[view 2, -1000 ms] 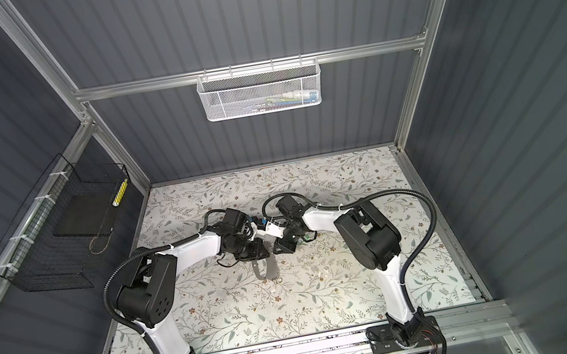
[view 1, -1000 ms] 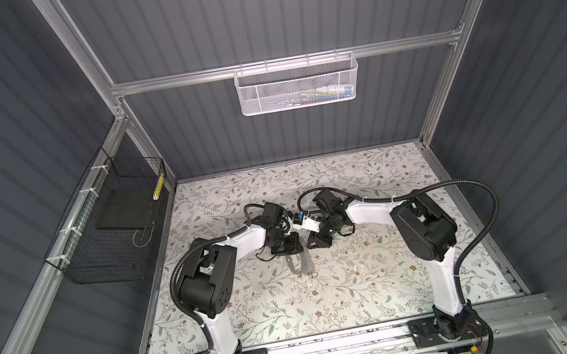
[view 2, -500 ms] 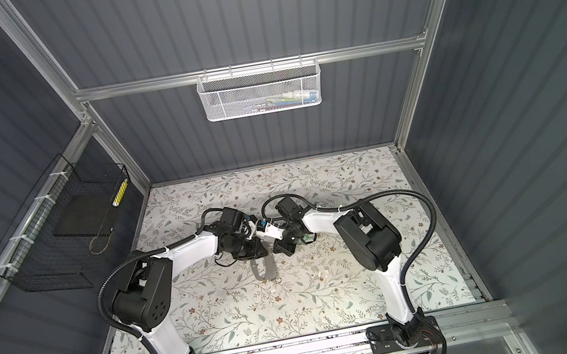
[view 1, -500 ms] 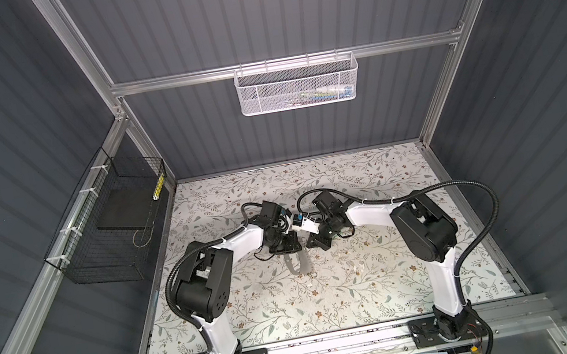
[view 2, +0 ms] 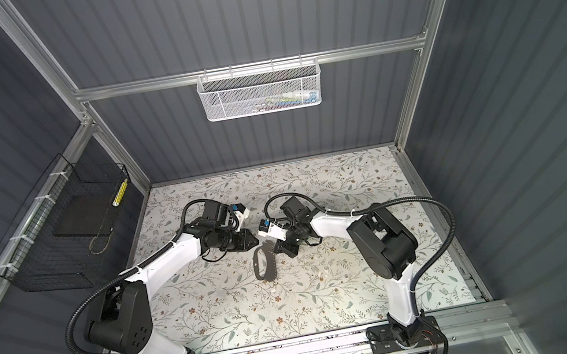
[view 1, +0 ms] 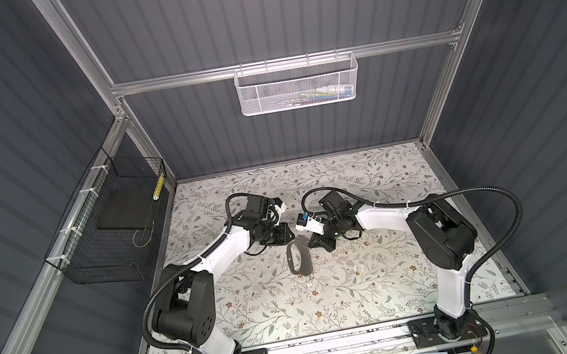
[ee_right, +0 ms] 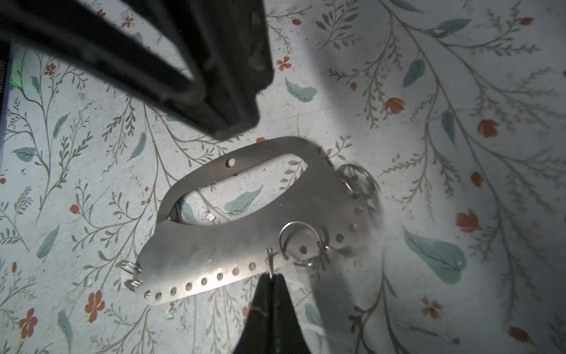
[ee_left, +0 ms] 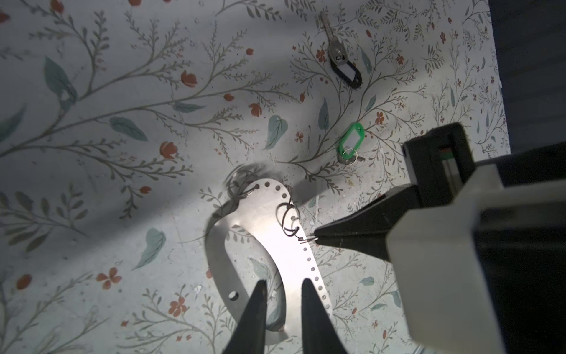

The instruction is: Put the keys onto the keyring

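Top views both show grey ribbed walls (view 1: 286, 12) enclosing the floral tabletop (view 1: 369, 287), where a perforated steel plate (ee_left: 263, 233) is tilted up under the left gripper (ee_left: 284, 280), narrowly parted and empty, beside the right gripper (ee_right: 271, 275), pinched seemingly onto a split ring (ee_right: 269, 260), the keyring (ee_left: 350, 142) lying flat apart.

Noting a white mesh basket (view 1: 298, 85) hanging on the rear rail in both top views, carrying a few small items too blurred to identify. Noting a black wire basket (view 1: 108, 248) hanging on the left wall, holding a dark flat pad (view 1: 121, 210) and a yellow striped stick (view 1: 159, 187) at its far corner. Noting a perforated metal plate (ee_right: 214, 245) tilted up off the floral counter (view 1: 369, 287).
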Robot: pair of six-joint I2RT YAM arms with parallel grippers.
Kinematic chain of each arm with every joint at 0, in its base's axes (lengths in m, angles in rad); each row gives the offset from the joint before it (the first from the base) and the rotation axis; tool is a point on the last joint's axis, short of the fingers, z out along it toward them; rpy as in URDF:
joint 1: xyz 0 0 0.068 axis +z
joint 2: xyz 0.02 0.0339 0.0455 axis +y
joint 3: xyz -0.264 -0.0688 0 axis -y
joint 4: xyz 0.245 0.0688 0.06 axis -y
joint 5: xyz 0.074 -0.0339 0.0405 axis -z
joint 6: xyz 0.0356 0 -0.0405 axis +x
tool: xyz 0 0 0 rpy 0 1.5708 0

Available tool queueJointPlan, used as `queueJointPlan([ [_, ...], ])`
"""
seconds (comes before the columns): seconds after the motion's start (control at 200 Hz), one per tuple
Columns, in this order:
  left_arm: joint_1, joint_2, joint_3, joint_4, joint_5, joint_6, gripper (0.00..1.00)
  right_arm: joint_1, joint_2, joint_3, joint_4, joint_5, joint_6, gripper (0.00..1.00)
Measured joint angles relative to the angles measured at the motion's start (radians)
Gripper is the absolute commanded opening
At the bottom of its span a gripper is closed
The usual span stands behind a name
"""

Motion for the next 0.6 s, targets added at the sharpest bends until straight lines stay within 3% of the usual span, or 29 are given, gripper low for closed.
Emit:
queueJointPlan([
  [0.14, 0.003, -0.100, -0.066, 0.076, -0.024, 0.063, 0.28, 0.003, -0.072, -0.069, 0.063, 0.006, -0.002, 0.00],
  [0.395, 0.003, -0.408, -0.361, 0.394, -0.028, 0.248, 0.34, 0.003, -0.241, -0.180, 0.230, 0.018, -0.053, 0.00],
  [0.6, 0.002, -0.454, -0.443, 0.557, 0.050, 0.449, 0.34, 0.003, -0.350, -0.304, 0.392, 0.015, -0.146, 0.00],
])
